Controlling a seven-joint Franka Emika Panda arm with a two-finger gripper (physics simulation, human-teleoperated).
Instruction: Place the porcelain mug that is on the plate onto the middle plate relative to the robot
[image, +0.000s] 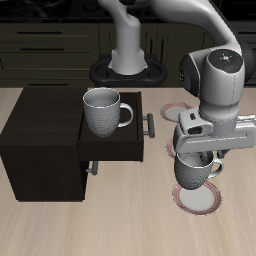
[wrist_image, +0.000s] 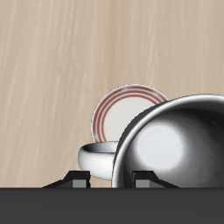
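My gripper (image: 193, 152) is shut on the rim of the porcelain mug (image: 192, 171), a speckled grey-white mug, and holds it just above the plate (image: 204, 200) nearest the table's front edge. The mug hangs upright and looks clear of that plate. The middle plate (image: 167, 148) shows only as a sliver of striped rim behind the gripper. In the wrist view the mug (wrist_image: 175, 144) fills the space at my fingertips (wrist_image: 109, 181), its handle (wrist_image: 94, 157) sticks out sideways, and a striped plate (wrist_image: 122, 105) lies on the table below; I cannot tell which plate.
A dark cabinet (image: 40, 140) has an open drawer (image: 110, 145), and a near-identical, larger mug (image: 104, 110) stands on it. A third striped plate (image: 174, 107) lies farther back, partly hidden by the arm. The robot's base (image: 128, 65) is at the table's back.
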